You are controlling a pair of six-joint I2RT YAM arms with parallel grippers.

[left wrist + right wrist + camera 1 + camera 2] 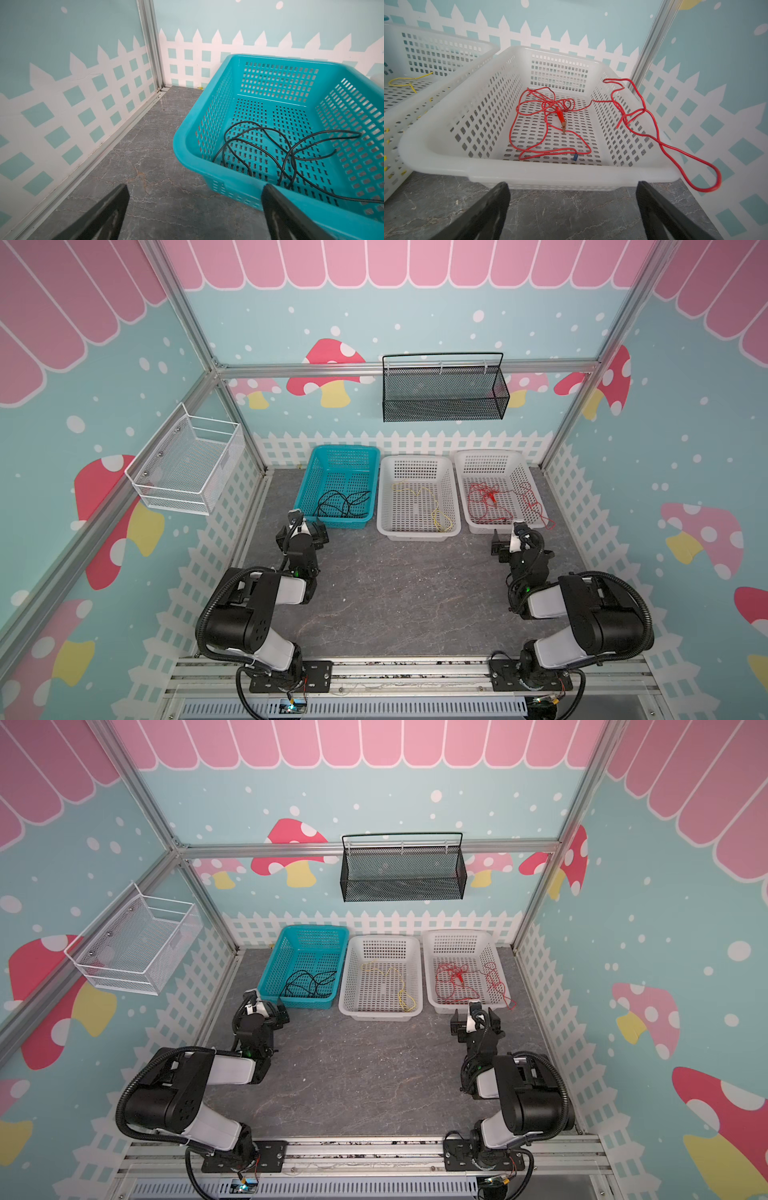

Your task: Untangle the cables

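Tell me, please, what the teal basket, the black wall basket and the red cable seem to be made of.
Teal basket: likely moulded plastic; smooth, slightly glossy, with a rounded rim and regular slots.
Black wall basket: probably painted metal mesh on a wire frame; matte.
Red cable: wire in glossy plastic insulation, it seems; it holds its kinks.

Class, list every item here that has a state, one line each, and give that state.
black cable, loosely looped, inside the teal basket
yellow cable, loose, inside the middle white basket
red cable, bunched in the right white basket, one loop hanging over its rim
left pincer, open, holding nothing
right pincer, open, holding nothing
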